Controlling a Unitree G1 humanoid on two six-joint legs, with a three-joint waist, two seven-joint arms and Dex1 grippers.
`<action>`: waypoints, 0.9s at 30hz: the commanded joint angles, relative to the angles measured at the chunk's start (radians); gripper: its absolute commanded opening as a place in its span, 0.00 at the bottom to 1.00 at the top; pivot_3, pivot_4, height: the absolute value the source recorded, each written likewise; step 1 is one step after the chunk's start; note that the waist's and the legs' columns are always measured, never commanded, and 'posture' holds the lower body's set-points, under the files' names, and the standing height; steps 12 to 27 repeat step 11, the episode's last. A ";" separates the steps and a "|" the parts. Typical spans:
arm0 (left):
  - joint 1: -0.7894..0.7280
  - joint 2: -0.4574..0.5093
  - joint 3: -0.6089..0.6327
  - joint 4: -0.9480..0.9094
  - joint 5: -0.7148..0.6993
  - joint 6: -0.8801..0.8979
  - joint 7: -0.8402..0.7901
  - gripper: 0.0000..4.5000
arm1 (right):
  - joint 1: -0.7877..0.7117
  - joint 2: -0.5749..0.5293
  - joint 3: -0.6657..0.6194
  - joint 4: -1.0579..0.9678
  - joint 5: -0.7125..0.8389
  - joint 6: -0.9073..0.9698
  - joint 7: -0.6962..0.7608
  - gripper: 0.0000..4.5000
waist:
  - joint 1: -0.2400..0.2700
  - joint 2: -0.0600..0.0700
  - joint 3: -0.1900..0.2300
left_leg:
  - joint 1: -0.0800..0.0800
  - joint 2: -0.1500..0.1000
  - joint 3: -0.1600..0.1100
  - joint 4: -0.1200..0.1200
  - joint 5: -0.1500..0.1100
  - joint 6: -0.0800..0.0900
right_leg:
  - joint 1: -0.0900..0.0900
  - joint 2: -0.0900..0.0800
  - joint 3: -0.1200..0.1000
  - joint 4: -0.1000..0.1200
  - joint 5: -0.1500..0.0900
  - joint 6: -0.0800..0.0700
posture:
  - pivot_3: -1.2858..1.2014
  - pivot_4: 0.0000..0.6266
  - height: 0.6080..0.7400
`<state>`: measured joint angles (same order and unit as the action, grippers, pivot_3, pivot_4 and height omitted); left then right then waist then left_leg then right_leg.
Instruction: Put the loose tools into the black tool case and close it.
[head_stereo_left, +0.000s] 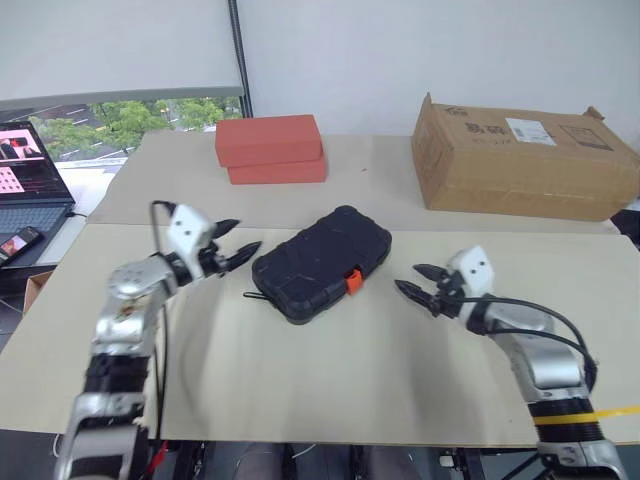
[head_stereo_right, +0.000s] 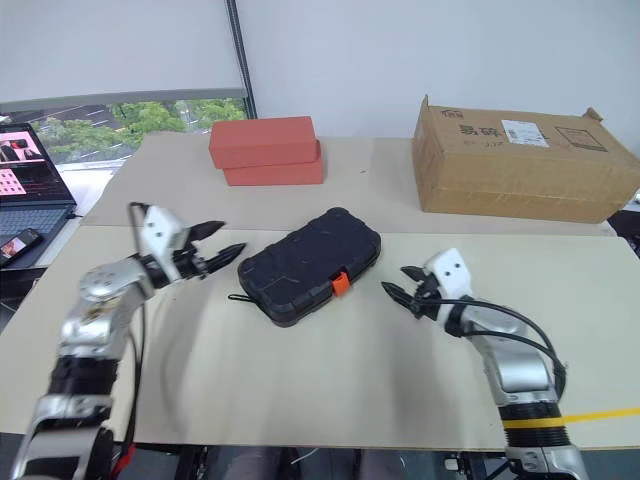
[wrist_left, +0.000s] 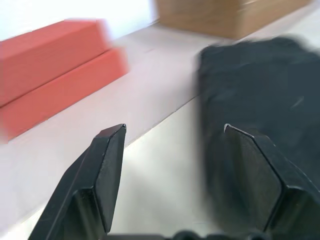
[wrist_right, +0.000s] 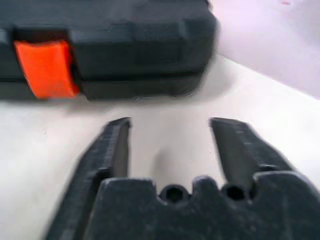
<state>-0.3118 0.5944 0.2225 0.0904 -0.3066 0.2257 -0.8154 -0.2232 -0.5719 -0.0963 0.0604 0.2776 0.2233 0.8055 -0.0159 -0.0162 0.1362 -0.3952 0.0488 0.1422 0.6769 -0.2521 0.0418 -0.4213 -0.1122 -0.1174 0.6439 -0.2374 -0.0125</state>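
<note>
The black tool case lies shut on the table, its orange latch facing my right side. My left gripper hovers just left of the case, open with nothing between its fingers; in the left wrist view the case sits just past the left gripper. On the other side of the case my right gripper stands open and empty, a short way from the latch. Its wrist view has the latch and the case's side wall just beyond the right gripper. The loose tools are out of view.
Two stacked red boxes stand behind the case. A brown cardboard box sits at the back right. A laptop and a phone lie off the table's left edge. Bare tabletop stretches in front of the case.
</note>
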 joint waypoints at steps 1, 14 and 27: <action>0.157 0.021 0.110 -0.138 -0.058 0.076 0.046 0.75 | 0.003 -0.048 -0.073 0.069 0.067 -0.138 0.143 0.98 | 0.002 0.000 0.000 | 0.000 0.000 0.000 0.000 0.000 0.000 | 0.000 0.000 0.000 0.000 0.000 0.000 | 0.52 0.24 0.78; 0.389 0.017 0.171 -0.187 -0.051 0.039 0.082 0.75 | -0.040 -0.073 -0.108 0.310 0.078 -0.275 0.273 0.98 | 0.020 0.001 0.001 | 0.001 0.001 -0.002 0.000 -0.003 0.003 | 0.000 -0.002 -0.001 -0.001 -0.001 0.001 | 0.52 0.24 0.78; 0.389 0.017 0.171 -0.187 -0.051 0.039 0.082 0.75 | -0.040 -0.073 -0.108 0.310 0.078 -0.275 0.273 0.98 | 0.020 0.001 0.001 | 0.001 0.001 -0.002 0.000 -0.003 0.003 | 0.000 -0.002 -0.001 -0.001 -0.001 0.001 | 0.52 0.24 0.78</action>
